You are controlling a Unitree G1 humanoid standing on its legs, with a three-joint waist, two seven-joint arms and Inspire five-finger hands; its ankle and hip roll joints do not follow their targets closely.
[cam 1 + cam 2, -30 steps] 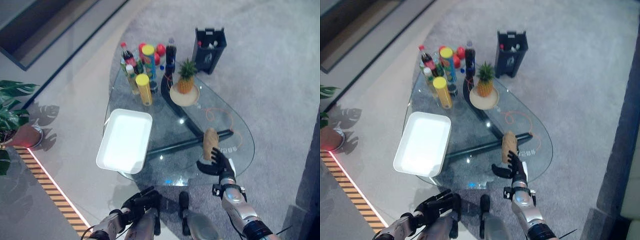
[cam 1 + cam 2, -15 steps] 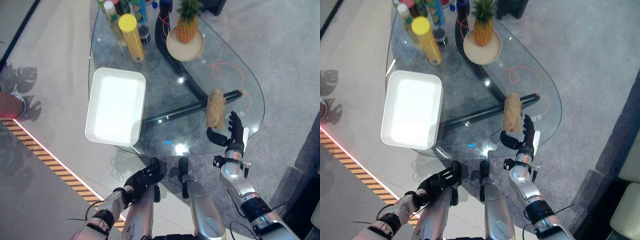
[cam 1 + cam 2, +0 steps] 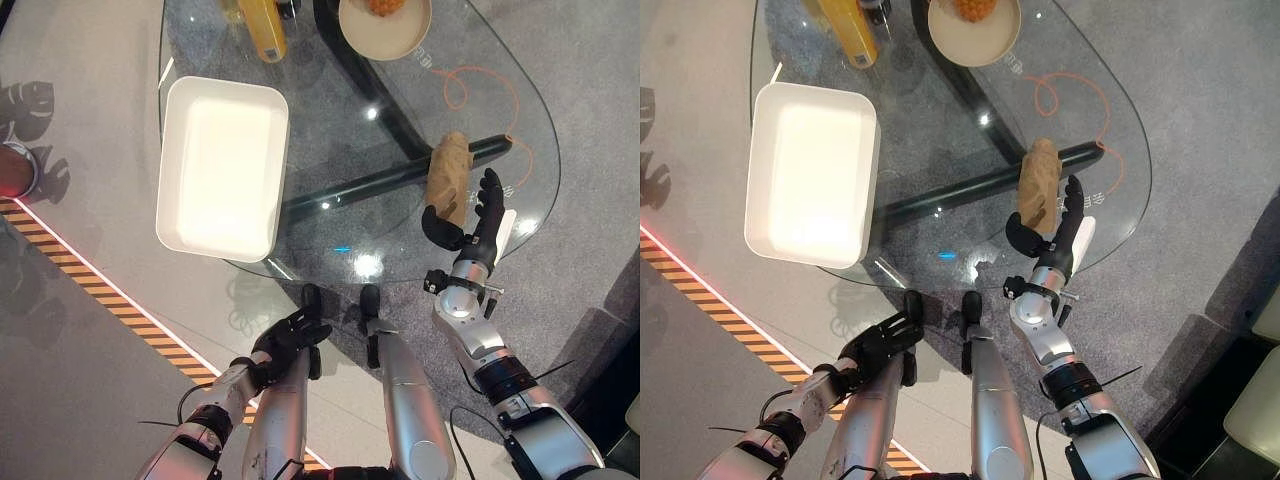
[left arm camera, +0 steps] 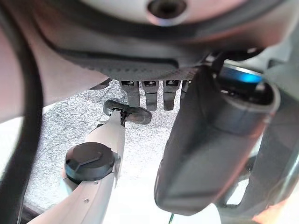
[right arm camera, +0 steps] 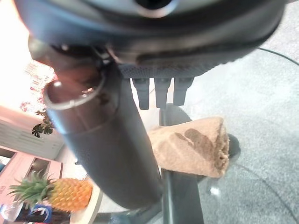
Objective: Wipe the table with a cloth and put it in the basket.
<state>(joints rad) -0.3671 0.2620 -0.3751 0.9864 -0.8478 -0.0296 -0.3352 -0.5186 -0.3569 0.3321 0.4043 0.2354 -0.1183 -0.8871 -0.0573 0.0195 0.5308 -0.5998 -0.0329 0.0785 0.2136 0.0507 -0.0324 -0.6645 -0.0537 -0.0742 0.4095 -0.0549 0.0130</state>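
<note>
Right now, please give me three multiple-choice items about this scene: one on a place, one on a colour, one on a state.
1. Where does the rolled brown cloth lie?
A. in the white rectangular tray
B. on the glass table, near its right edge
C. on the floor

2. What colour is the thin cord looped on the glass table?
A. orange
B. blue
C. green

3. How is the right hand?
A. curled round the cloth
B. fingers straight, beside the cloth
C. resting in the tray

Answers: 1 B, the cloth sits on glass by the right hand; 2 A, the loop is orange; 3 B, fingers extend alongside the cloth while the white rectangular tray stands far left.
</note>
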